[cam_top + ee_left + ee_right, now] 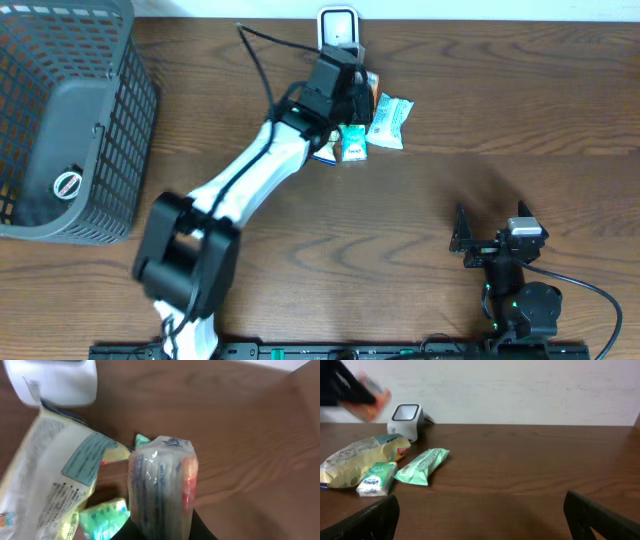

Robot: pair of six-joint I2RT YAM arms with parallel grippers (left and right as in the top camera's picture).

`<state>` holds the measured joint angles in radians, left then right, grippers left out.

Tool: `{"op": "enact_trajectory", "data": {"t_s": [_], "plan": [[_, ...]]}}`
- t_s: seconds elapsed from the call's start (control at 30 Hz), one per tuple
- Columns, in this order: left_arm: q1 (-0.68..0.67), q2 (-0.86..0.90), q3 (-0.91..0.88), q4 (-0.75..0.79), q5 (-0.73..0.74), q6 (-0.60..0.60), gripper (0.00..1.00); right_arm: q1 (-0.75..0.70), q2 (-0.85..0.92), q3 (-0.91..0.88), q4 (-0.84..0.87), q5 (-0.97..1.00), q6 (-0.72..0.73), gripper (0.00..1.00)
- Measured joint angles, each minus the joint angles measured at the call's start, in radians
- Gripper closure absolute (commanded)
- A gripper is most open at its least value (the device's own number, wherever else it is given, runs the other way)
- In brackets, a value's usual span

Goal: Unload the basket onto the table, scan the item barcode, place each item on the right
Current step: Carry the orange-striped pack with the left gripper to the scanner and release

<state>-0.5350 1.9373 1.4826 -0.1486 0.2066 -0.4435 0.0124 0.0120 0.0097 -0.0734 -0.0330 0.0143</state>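
My left gripper [162, 532] is shut on a clear-wrapped packet [162, 485] with a red-orange edge, held upright above the table. In the overhead view this gripper [352, 88] hovers just in front of the white barcode scanner [338, 27], and an orange corner of the packet [371, 80] shows at its right. The scanner [55, 380] sits at the upper left of the left wrist view. From the right wrist view the packet [367, 397] is a blur left of the scanner [406, 417]. My right gripper [480, 522] stands open and empty over bare table, at the front right [466, 238].
Below the left gripper lie a yellow snack bag [50, 475], a small green tissue pack [353, 143] and a mint-green packet [388, 120]. A dark mesh basket [110, 130] fills the far left, with a grey item [66, 184] inside it.
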Motion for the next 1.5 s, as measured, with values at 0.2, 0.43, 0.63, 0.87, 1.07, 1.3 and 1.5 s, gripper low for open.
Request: {"op": "enact_trajectory", "data": {"t_s": [0.2, 0.43, 0.63, 0.87, 1.07, 1.3, 1.5], "plan": [[0.000, 0.138, 0.000, 0.051, -0.002, -0.013, 0.65, 0.000, 0.000, 0.000, 0.000, 0.000, 0.000, 0.01], [-0.007, 0.196, 0.000, 0.040, 0.068, -0.023, 0.64, 0.000, 0.000, 0.000, 0.000, 0.000, 0.000, 0.01], [-0.046, 0.196, 0.000, 0.008, 0.117, -0.043, 0.64, 0.000, 0.000, 0.000, 0.000, 0.000, 0.000, 0.01], [-0.083, 0.196, 0.000, -0.007, 0.132, -0.054, 0.64, 0.000, 0.000, 0.000, 0.000, 0.000, 0.000, 0.01], [-0.110, 0.196, 0.000, -0.003, 0.132, -0.046, 0.64, 0.000, 0.000, 0.000, 0.000, 0.000, 0.000, 0.01], [-0.087, 0.193, 0.000, -0.037, 0.136, -0.045, 0.67, 0.000, 0.000, 0.000, 0.000, 0.000, 0.000, 0.01], [-0.093, 0.183, 0.001, -0.237, 0.137, -0.055, 0.67, 0.000, 0.000, 0.000, 0.000, 0.000, 0.000, 0.01]]}}
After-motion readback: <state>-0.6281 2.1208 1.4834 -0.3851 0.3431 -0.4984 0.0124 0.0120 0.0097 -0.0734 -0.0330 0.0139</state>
